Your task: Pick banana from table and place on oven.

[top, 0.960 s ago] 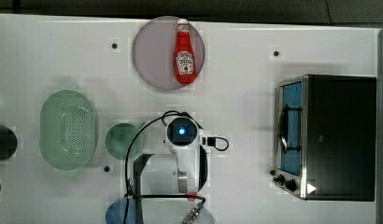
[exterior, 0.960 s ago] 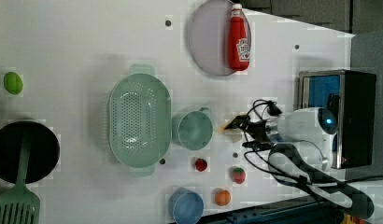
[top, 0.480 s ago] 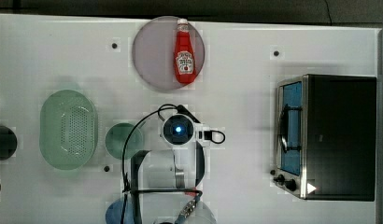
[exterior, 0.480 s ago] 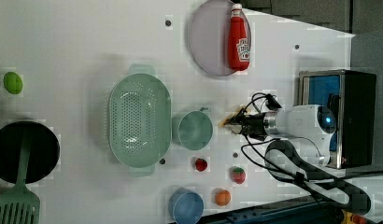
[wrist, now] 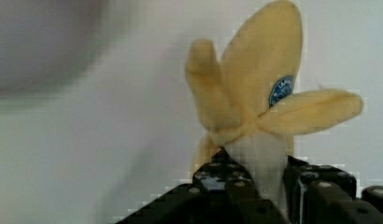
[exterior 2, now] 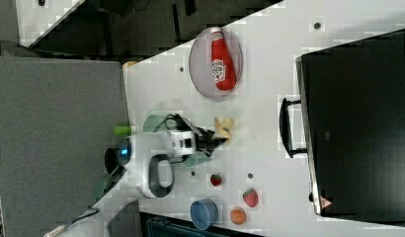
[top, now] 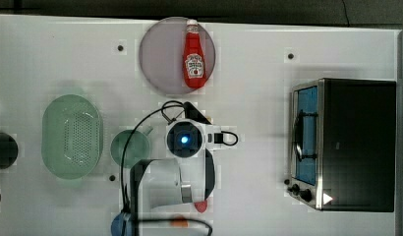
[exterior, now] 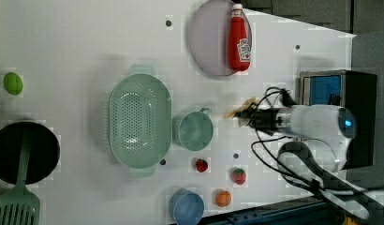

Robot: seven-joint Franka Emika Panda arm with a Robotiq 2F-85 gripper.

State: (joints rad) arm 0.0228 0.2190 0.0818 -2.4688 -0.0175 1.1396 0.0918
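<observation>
Two fingers [wrist: 315, 196] pinching banana [wrist: 259, 102], hidden under arm overhead

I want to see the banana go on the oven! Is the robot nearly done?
Not yet. Done: the gripper is shut on the banana, as the wrist view shows. In hand: banana and gripper are near the cup, well short of the oven. Left: carry it over and set it on the oven's black top.

The gripper [wrist: 255, 179] now has its fingers [wrist: 217, 179] closed around the banana [wrist: 255, 107], where a second ago they stood wide apart, and the arm has risen a little.
</observation>
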